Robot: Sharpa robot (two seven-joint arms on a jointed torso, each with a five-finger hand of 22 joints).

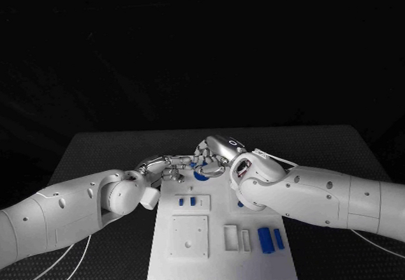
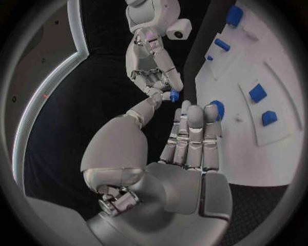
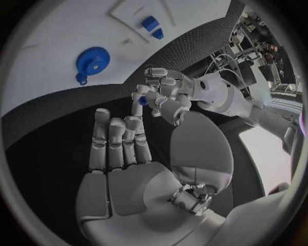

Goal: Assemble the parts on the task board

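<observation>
both hands meeting just beyond the far edge of the task board (image 1: 218, 241), middle of the head view. right hand (image 1: 172, 167) pinching a small blue part (image 2: 174, 95) at its fingertips, seen in the right wrist view at (image 3: 143, 101); other fingers loosely curled. left hand grasping nothing, fingers straight and close together, reaching toward that part. blue gear (image 3: 92, 60) lying flat on the board near the hands; more blue pieces (image 1: 270, 239) standing in slots at lower right of the head view.

likely a handover or regrasp in mid-air. risk: tiny part held by a tip pinch only, so slipping out if nudged by the other hand's fingers before a second grip closes; dropping onto the dark table (image 1: 102, 152) rather than the board, hard to recover. also crowding of fingers hiding the part from above.

black textured table, white plate, dark surroundings beyond.
</observation>
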